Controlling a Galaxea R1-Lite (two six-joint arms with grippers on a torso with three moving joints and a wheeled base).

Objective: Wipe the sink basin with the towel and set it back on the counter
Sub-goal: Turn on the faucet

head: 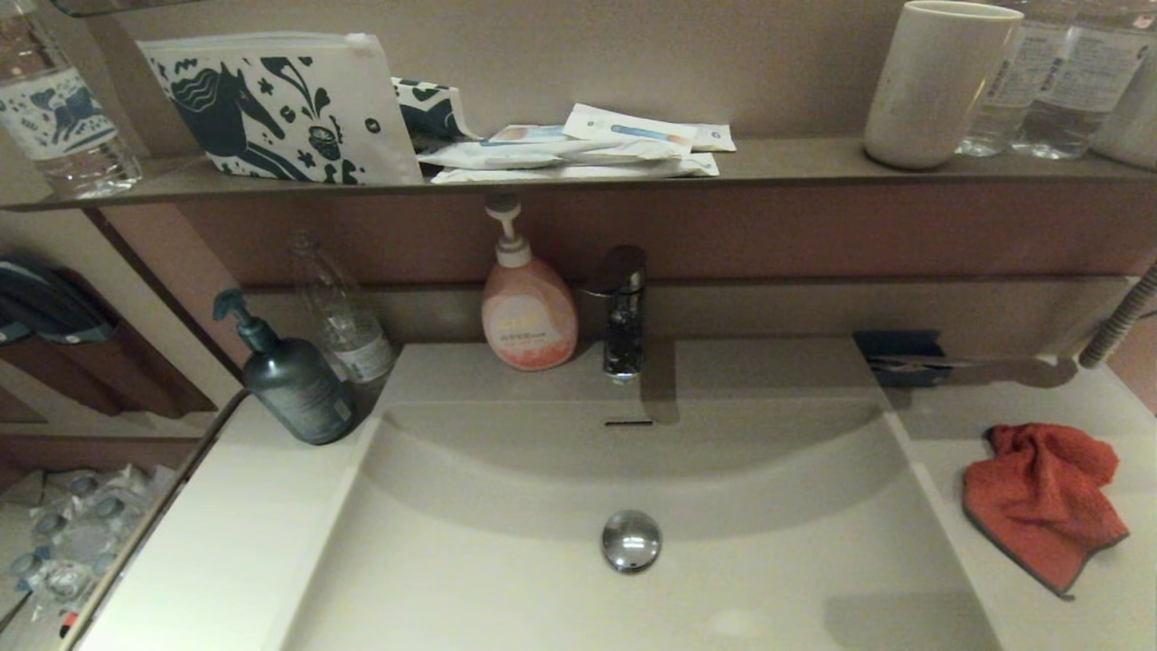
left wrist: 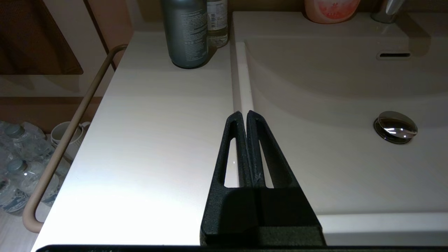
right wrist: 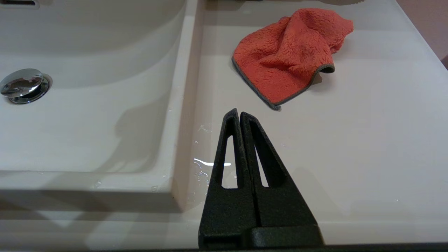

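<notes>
Hanging low at the near edge of the vanity, the left gripper (left wrist: 244,113) has its jaws pressed fully together with nothing between them, its tips over the seam where the left stretch of the table (left wrist: 157,140) meets the sink basin (head: 560,588). The right gripper (right wrist: 238,112) is pinched just as tight and just as empty, above the right stretch of the table just beside the basin's raised rim, with a few water droplets (right wrist: 199,168) on the surface below it. Neither gripper touches anything.

Beyond the right gripper, apart from it, the towel (head: 1039,506) lies crumpled on the right table, its dark grey stitched edge turned toward the near side; bare surface lies all around it. It sits outside the basin, clear of the rim.

The basin floor is bare apart from the chrome drain plug (head: 631,540) at its middle, and the overflow slot (head: 628,422) sits in the curved back wall. Farther back stand the faucet (head: 622,312) and a pink soap dispenser (head: 527,303); a dark green pump bottle (head: 294,380) and a clear bottle (head: 342,312) crowd the far left corner. A brown shelf (head: 795,163) above carries a patterned pouch (head: 280,104) and a cup (head: 935,81).
</notes>
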